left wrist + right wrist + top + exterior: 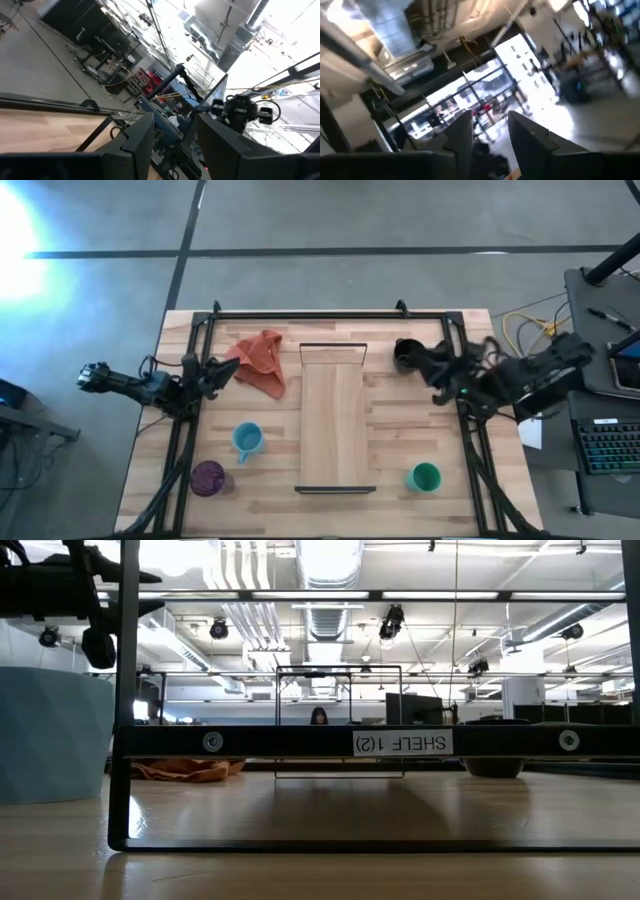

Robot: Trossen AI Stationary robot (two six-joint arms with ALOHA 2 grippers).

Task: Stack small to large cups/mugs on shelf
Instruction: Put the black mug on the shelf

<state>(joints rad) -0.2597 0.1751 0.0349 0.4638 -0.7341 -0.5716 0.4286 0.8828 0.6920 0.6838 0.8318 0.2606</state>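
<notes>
The light-wood shelf (335, 420) lies along the middle of the table; its near rail (370, 743) fills the low view. The black cup (407, 355) stands at the far right, the green cup (425, 477) at the near right. The light blue cup (247, 440) and the purple cup (208, 477) stand at the near left. My right gripper (430, 365) is open just to the right of the black cup, tipped upward. My left gripper (222, 370) is open and empty beside the orange cloth (262, 360), also tipped upward.
Dark frame rails run along the table's left (185, 450), right (475, 460) and far (320, 314) sides. The orange cloth lies bunched between my left gripper and the shelf's far end. A desk with a keyboard (610, 445) stands off the table's right.
</notes>
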